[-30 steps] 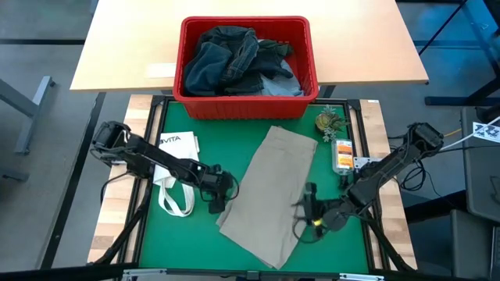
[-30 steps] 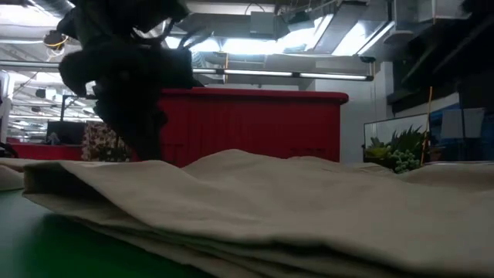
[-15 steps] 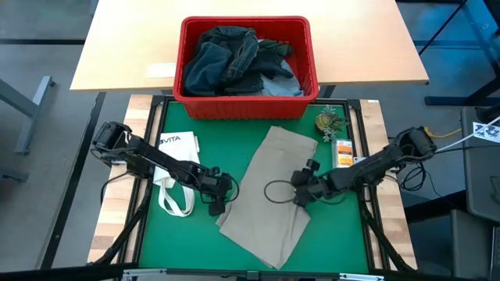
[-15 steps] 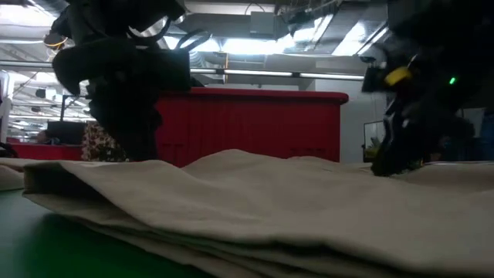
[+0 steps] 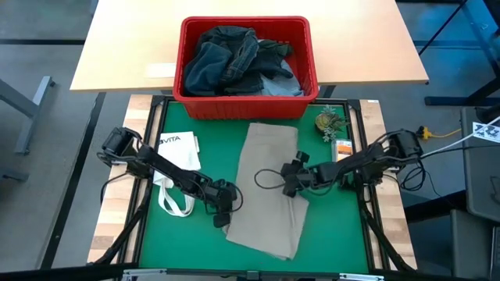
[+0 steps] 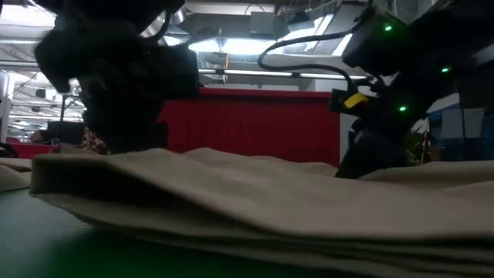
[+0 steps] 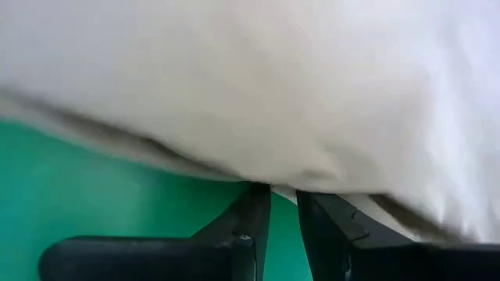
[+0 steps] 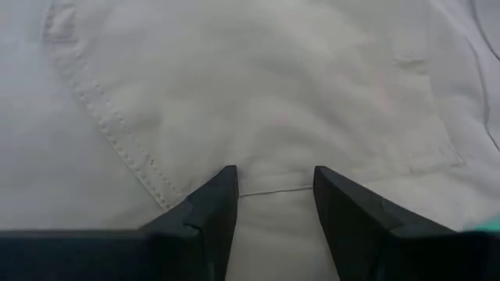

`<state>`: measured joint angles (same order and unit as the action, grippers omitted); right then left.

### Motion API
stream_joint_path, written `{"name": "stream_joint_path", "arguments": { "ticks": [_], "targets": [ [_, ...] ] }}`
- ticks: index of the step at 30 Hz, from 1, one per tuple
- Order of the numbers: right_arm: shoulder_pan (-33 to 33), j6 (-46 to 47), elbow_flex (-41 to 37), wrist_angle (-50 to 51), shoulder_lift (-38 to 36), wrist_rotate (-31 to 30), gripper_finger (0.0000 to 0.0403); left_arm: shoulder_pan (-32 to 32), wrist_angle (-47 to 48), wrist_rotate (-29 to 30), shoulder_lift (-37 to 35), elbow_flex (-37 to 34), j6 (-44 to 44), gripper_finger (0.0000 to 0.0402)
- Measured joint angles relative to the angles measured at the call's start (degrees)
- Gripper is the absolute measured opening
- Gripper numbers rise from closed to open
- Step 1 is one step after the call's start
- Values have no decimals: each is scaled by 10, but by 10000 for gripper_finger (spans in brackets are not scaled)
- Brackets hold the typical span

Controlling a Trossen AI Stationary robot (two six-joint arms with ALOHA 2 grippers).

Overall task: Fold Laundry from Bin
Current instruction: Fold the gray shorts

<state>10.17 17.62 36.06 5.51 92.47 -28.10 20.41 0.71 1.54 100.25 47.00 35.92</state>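
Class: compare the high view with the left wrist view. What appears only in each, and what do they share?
Only the high view shows the red bin of laundry, the white tote bag and the right gripper. Only the left wrist view shows the left gripper nearly closed at the cloth's edge. Both show the beige trousers on the green mat.

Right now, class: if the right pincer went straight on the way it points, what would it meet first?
The right pincer already rests open on the beige trousers, so more of that cloth comes first; beyond it probably the left pincer.
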Motion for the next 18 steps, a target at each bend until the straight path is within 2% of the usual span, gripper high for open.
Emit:
{"name": "stream_joint_path", "arguments": {
  "ticks": [5, 10, 18],
  "targets": [
    [17, -60, 7, -5, -4, 29, 172, 0, 3, -22, 0, 0, 1, 55],
    [8, -92, 54, 100, -21, 73, 172, -12, 40, -87, -9, 0, 24, 49],
    [-68, -105, 148, 239, -48, 82, 172, -15, 129, -38, -67, 0, -17, 22]
  ]
}}
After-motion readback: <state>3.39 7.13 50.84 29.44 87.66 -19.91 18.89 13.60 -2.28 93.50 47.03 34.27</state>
